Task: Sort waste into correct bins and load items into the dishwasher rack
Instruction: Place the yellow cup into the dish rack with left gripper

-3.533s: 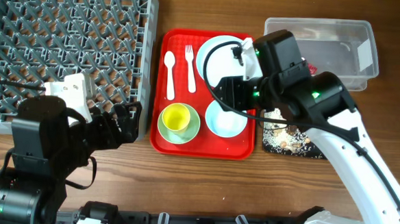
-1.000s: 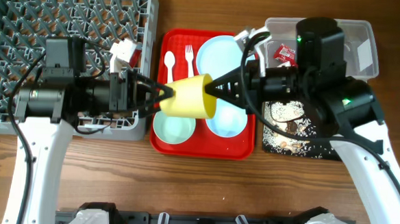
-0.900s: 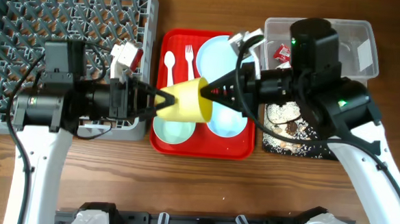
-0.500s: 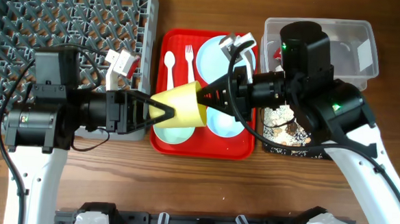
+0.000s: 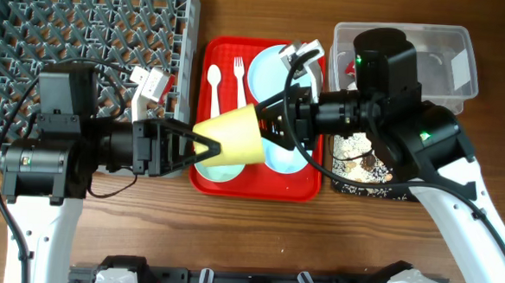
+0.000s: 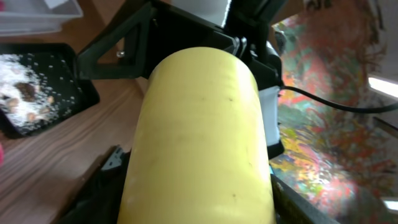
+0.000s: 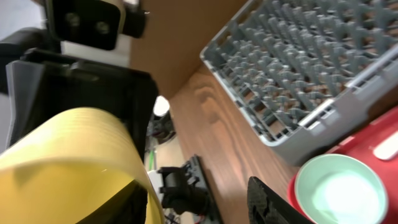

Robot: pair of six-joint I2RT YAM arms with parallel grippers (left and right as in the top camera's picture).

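Left gripper (image 5: 205,146) is clamped on the narrow end of the small yellow cup (image 5: 234,134), which hangs on its side in the air between the two arms. From the other side the right gripper (image 5: 267,127) has its fingers apart around the cup's wide end; whether they touch it cannot be told. Directly below lies the red serving tray (image 5: 259,187), with the saucer (image 5: 213,168) and the bowl (image 5: 290,156) at its near end. At its far end are the white spoon (image 5: 216,84), the fork (image 5: 240,76) and the plate (image 5: 267,70). Left of it on the counter (image 5: 230,236) stands the grey dishwasher rack (image 5: 85,24). To the right, the black tray (image 5: 365,175) holds white grains and brown bits, and beyond it sits the clear tub (image 5: 435,43).
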